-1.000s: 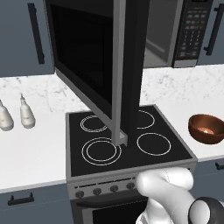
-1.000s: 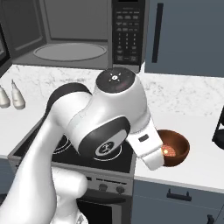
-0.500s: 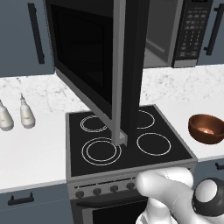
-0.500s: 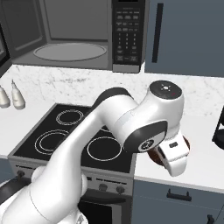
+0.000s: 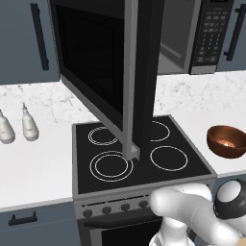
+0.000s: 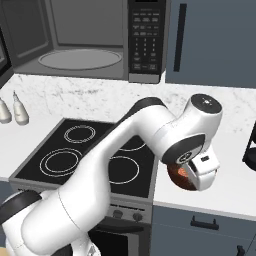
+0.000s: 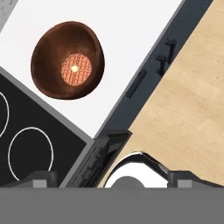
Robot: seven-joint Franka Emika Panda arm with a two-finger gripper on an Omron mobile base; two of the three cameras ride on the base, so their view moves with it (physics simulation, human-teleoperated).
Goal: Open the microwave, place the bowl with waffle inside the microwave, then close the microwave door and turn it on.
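Reddish-brown glossy bowl (image 7: 68, 60): sits on the white counter (image 5: 43, 168) just right of the black stove (image 5: 139, 163), apart from its edge; the waffle (image 7: 76, 68) lies flat in the bottom, centred. Microwave door (image 5: 103, 72): swung wide open, its steel edge hanging out over the stove; the cavity and turntable (image 6: 80, 58) of the microwave (image 6: 90, 40) stand clear.

Gripper (image 7: 111, 177): jaws spread fully, holding nothing, poised above the counter's front edge with the bowl up and off to one side in the hand view.

Step in hand, as you should judge it: reaching for the bowl.
- Centre the hand over the rim before you descend; at present it is offset toward the floor side.
- Take one wall of the bowl between the fingers, not the waffle.
- Keep the bowl level when you lift, as the waffle is loose.
- Route round the open door's hanging edge on the way to the cavity.
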